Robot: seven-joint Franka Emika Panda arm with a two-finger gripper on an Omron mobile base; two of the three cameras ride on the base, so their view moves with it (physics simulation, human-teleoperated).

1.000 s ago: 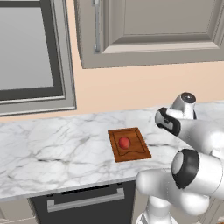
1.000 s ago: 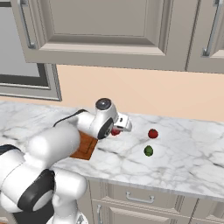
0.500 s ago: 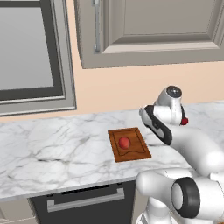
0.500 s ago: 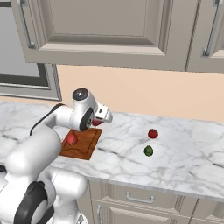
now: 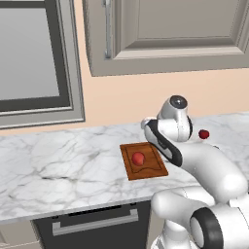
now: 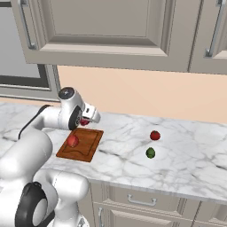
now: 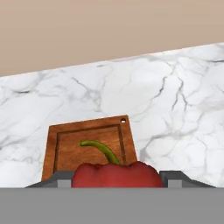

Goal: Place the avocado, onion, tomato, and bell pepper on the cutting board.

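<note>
Pinching a red bell pepper with a curved green stem [image 7: 114, 173] between its fingers, the gripper [image 6: 85, 120] hangs above the rectangular reddish-brown wooden cutting board's [image 6: 88, 142] far edge.

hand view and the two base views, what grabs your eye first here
A red bell pepper with a curled green stem sits clamped in the gripper, held above the cutting board. One red round item lies on the board, while another red one and the avocado wait on the counter.
</note>
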